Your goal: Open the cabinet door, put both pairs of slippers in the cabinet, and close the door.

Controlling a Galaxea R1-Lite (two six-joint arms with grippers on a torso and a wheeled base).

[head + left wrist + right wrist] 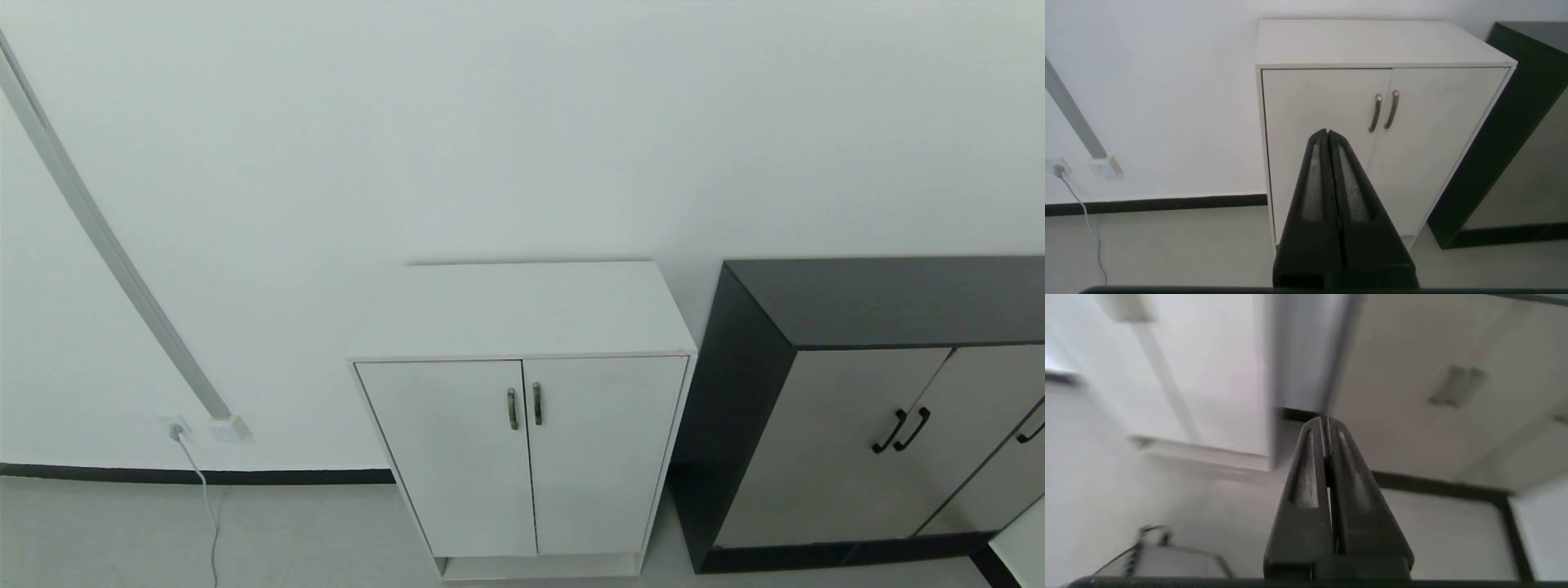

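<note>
One white cabinet (pixel 522 310) against the wall (pixel 490 122), two doors (pixel 457 457) shut, two handles (pixel 513 408) side by side at the middle; one dark cabinet (pixel 857 441) just right of it. Left tool (pixel 1328 135) and right tool (pixel 1327 420) both fully closed, gripping nothing.

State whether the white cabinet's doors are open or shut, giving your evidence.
Shut: the white cabinet's doors sit flush, handles side by side.

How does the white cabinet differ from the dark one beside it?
The white cabinet is white all over; the dark cabinet has a black body with grey doors. The white cabinet's handles are bowed, metallic bars; the dark cabinet's handles are black and bowed. Both stand against the wall with doors shut.
</note>
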